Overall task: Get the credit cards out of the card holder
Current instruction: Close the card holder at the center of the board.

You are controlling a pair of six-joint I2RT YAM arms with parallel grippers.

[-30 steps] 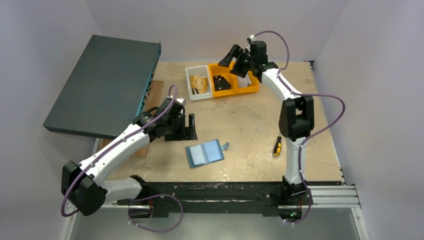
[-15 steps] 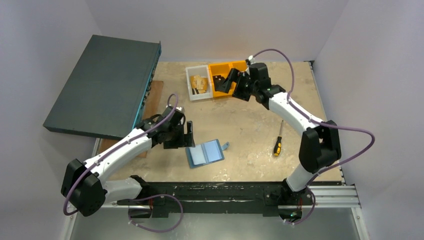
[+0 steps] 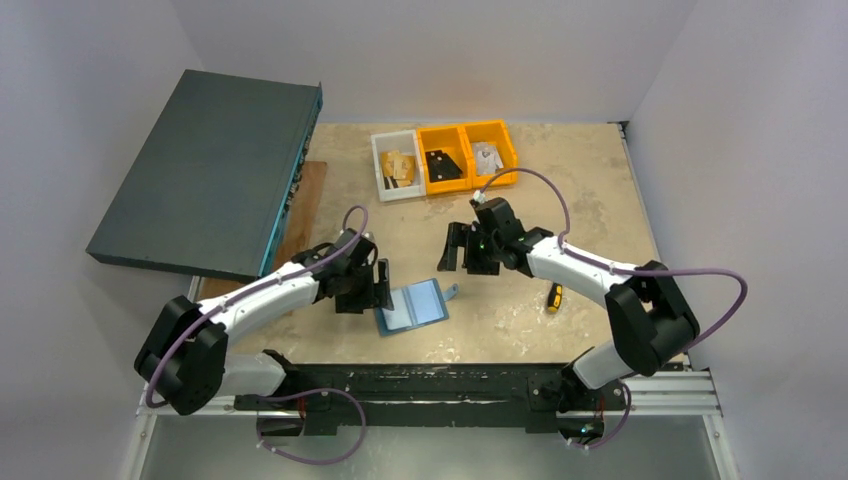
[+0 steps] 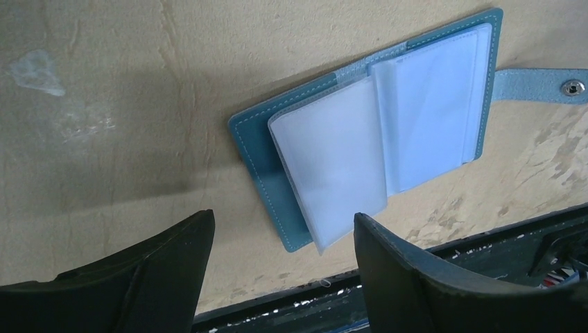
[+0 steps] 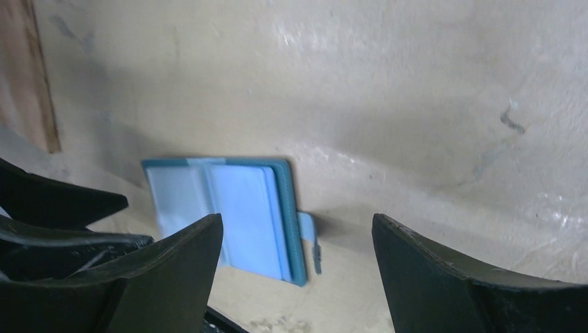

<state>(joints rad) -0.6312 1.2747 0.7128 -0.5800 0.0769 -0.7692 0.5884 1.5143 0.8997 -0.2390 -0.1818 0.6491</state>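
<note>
The blue card holder (image 3: 411,305) lies open on the tan counter (image 3: 600,200). The left tool (image 3: 377,285) and right tool (image 3: 460,247) are both open, holding nothing. The left wrist view alone shows its shiny snap (image 4: 573,87). Only the top view shows the screwdriver (image 3: 553,293) and pale walls (image 3: 430,50).
</note>
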